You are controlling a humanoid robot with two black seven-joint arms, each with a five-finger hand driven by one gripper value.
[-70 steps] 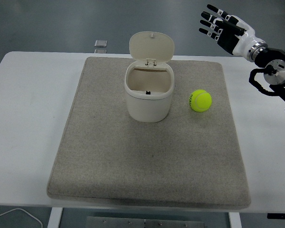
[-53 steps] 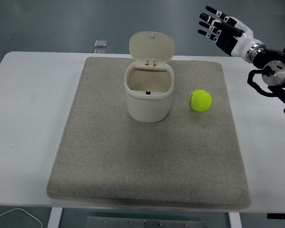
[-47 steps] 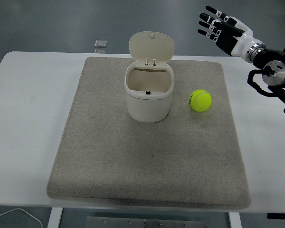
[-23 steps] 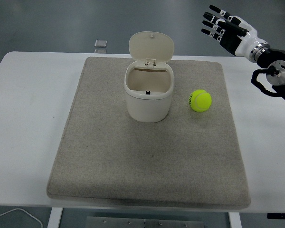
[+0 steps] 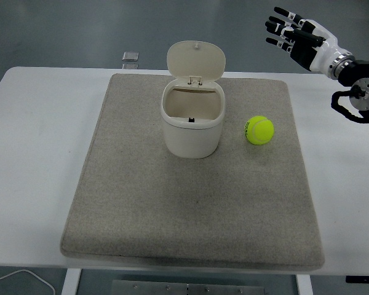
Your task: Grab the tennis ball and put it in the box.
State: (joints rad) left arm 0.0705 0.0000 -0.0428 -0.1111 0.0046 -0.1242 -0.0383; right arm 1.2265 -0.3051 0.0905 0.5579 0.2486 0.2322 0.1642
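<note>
Yellow-green felt tennis ball (image 5: 259,130) lies near the grey mat's (image 5: 190,209) right edge; your right hand (image 5: 302,42) hovers well apart, above the far-right corner, fingers spread, empty.

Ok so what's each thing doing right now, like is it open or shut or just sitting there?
Box: upright on the mat, lid flipped up, open.
Tennis ball: resting on the mat, right of the box, not touching it, not held.
Mat: lying flat on the table.
Right hand: up in the air at the top right, fingers spread, holding nothing.
Small object: lying at the table's far edge.
</note>
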